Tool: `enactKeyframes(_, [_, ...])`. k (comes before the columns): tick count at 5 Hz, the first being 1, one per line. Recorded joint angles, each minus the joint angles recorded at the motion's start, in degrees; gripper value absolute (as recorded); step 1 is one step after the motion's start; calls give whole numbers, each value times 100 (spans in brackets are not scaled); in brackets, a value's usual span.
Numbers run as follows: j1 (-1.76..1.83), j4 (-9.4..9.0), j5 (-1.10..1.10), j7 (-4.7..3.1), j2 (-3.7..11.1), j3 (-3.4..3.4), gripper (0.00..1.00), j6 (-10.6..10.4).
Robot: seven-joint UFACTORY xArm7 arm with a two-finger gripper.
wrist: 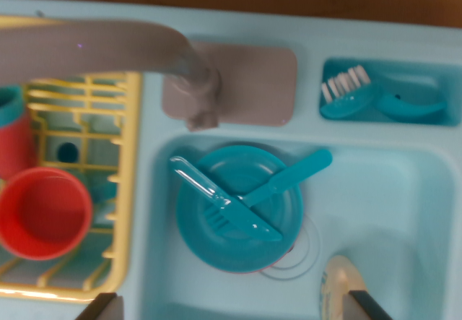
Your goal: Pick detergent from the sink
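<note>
We look straight down from the wrist onto a pale blue toy sink (pixel 404 190). Our gripper (pixel 229 307) shows only as two dark fingertips at the bottom edge, one at the lower left (pixel 101 307) and one at the lower right (pixel 367 304); they stand wide apart, holding nothing.

The detergent bottle (pixel 339 287) lies in the basin's lower right part, a cream-coloured rounded shape cut off by the bottom edge, just beside the right fingertip and partly overlapped by it. We cannot tell whether the two touch.

To the wrist view's left of the bottle, a teal plate (pixel 216 240) sits in the basin. On it lie a teal fork (pixel 206 190) and a teal knife (pixel 285 183), crossed over one another, the fork's handle reaching past the plate's rim toward the upper right. The drain's rings (pixel 303 258) peek out from under the plate's lower right rim.

Above the basin a grey faucet (pixel 108 49) rises from its grey base plate (pixel 253 85) and its spout stretches toward the wrist view's left. In a small compartment at the upper right rests a teal scrub brush (pixel 346 92) with white bristles and a teal handle.

On the left a yellow dish rack (pixel 119 154) holds a red cup (pixel 43 212), open side up. Another red item with a teal top (pixel 13 136) sits at the left edge, mostly out of view.
</note>
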Motion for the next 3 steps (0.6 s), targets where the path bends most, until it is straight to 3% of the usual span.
enactKeyframes(1, [-63, -260, 45, -203, 60, -69, 0, -270])
enactKeyframes(2, [-63, -260, 45, -203, 60, -69, 0, -270])
enactKeyframes(3, [-126, -521, 90, -407, 120, -138, 0, -541])
